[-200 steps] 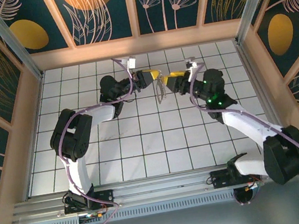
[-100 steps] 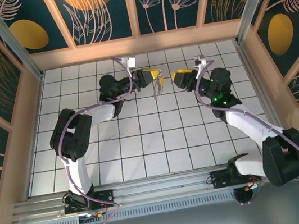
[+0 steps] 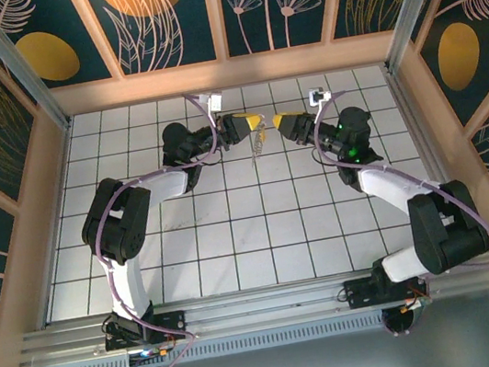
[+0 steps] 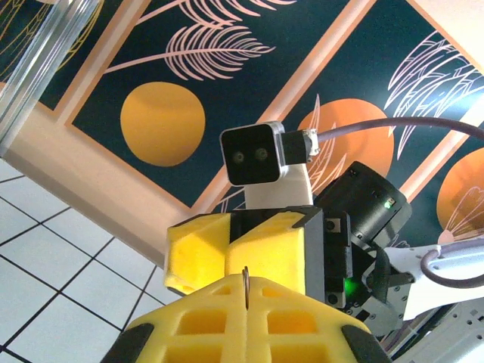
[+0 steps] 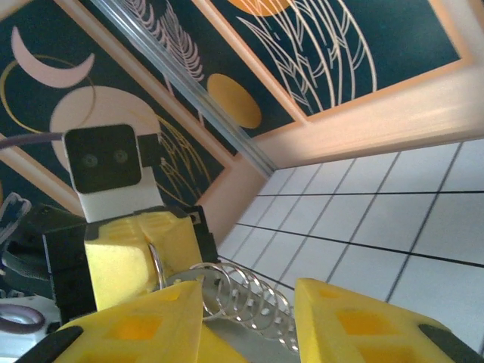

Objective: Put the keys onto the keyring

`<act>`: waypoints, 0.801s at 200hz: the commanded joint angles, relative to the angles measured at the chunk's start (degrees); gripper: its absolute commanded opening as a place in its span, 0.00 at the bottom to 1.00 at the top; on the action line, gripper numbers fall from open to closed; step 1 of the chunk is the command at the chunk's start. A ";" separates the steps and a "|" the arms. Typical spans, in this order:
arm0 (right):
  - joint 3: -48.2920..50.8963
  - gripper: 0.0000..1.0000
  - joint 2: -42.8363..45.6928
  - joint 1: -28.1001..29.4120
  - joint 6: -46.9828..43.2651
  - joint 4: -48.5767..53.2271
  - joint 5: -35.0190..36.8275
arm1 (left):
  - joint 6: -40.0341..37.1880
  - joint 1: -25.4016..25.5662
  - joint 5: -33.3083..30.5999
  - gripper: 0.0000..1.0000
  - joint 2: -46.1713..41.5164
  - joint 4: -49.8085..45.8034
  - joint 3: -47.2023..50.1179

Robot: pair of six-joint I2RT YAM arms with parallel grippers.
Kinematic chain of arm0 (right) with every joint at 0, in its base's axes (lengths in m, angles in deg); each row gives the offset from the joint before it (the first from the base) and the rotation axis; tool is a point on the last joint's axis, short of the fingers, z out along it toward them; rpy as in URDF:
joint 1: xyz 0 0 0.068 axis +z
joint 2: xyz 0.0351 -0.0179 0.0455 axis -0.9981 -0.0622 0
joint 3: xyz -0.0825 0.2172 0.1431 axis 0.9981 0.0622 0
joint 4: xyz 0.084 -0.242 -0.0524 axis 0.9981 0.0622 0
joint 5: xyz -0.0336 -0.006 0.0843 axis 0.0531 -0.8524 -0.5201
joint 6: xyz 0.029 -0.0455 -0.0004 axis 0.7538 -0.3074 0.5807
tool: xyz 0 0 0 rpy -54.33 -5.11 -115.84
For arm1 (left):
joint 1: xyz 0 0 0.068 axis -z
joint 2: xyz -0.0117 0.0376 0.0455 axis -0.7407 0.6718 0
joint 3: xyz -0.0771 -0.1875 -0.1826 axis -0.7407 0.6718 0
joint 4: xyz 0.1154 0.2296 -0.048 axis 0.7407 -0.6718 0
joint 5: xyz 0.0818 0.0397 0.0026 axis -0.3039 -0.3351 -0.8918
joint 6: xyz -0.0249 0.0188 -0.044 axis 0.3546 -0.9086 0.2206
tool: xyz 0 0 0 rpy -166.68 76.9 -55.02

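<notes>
The keyring (image 5: 243, 296) is a string of thin silvery loops. It hangs from my left gripper (image 3: 256, 123), which is shut on its end loop (image 4: 246, 281). In the top view the keyring (image 3: 257, 144) dangles just below the two yellow tips. My right gripper (image 3: 279, 122) faces the left one tip to tip. In the right wrist view my right gripper (image 5: 249, 306) is open, its fingers (image 5: 144, 321) standing either side of the loops. A flat grey strip (image 5: 253, 344) lies under the loops; I cannot tell what it is. A brass-coloured key hangs beside the loops.
Both arms reach over the far middle of the white tiled floor (image 3: 234, 232). Patterned walls and a wooden rim (image 3: 227, 73) close in the back and sides. The right wrist's camera block (image 4: 257, 155) sits right in front of the left fingers.
My right gripper drew back to the right, then came in again toward the left gripper's tip, and its jaws narrowed. The left arm held still with the keyring.
</notes>
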 commanded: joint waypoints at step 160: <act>1.38 0.33 -1.00 3.99 6.14 -14.00 -0.13 | 2.21 0.25 -0.42 0.00 0.26 5.89 0.27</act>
